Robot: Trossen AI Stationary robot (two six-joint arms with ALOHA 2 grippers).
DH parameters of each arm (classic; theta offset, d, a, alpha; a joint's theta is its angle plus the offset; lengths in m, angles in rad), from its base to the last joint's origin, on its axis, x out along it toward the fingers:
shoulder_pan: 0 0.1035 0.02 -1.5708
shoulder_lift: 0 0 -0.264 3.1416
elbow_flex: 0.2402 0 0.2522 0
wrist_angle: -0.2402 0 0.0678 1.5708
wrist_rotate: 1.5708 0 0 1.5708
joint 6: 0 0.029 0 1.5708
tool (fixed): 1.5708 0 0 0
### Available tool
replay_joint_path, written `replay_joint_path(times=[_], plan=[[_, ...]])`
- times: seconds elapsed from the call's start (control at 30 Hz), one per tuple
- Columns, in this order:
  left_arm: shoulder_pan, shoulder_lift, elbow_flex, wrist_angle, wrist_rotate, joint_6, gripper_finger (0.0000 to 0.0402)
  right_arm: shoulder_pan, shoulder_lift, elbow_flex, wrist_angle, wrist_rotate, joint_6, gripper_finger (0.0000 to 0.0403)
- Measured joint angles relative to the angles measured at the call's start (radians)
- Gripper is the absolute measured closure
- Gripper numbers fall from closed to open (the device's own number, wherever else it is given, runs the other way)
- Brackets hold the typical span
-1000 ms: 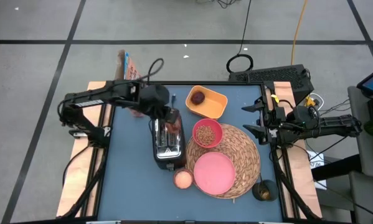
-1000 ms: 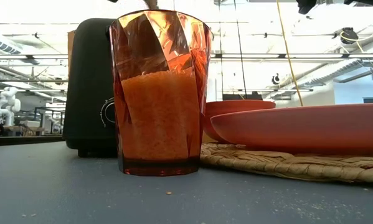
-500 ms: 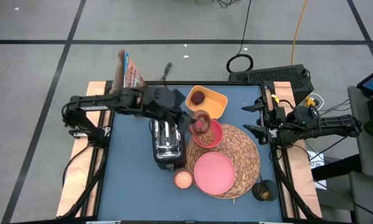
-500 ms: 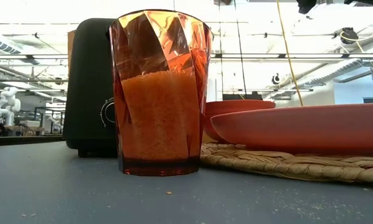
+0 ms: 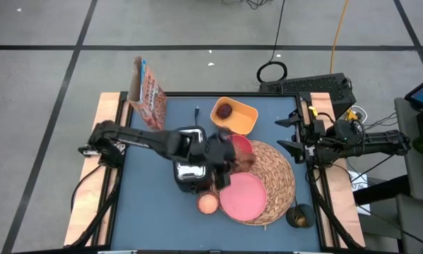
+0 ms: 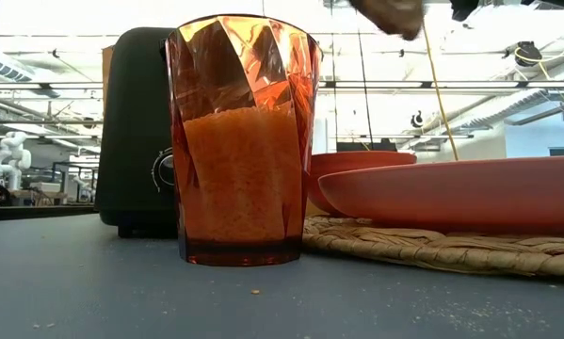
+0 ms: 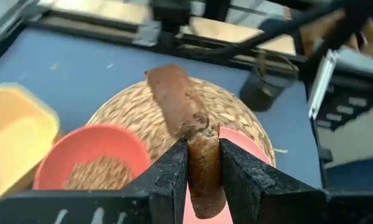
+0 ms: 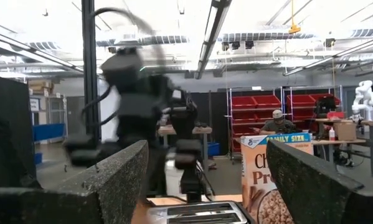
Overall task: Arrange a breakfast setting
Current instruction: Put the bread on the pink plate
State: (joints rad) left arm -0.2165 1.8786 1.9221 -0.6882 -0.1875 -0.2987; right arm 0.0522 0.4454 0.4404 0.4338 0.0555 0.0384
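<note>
From above, the left gripper (image 5: 234, 156) hangs over the woven placemat (image 5: 282, 176), between the pink bowl (image 5: 241, 144) and the pink plate (image 5: 241, 195) — the plate lies just ahead of it. The right gripper (image 5: 293, 134) waits at the table's right edge, fingers spread wide, holding nothing.

At table height the glass (image 6: 239, 141), toaster (image 6: 136, 132) and plate rim show.

The left wrist view shows the fingers clenched on the brown bread (image 7: 186, 124), bowl beside, plate beneath.

The step appears to be carrying the bread to the plate — next it likely needs lowering over the plate's middle, then release.
</note>
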Motion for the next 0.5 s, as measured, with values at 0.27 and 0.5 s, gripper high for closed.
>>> replay_joint_path(times=[0.27, 0.5], plan=[[-0.088, 0.113, 0.000, 0.097, -0.071, 0.238, 0.0312, 0.000, 0.000, 0.000, 0.002, -0.002, 0.002, 0.0083], [-0.146, 0.214, 0.000, 0.117, -0.181, 0.433, 0.0312, 0.000, 0.000, 0.000, 0.002, -0.003, 0.003, 0.0083]])
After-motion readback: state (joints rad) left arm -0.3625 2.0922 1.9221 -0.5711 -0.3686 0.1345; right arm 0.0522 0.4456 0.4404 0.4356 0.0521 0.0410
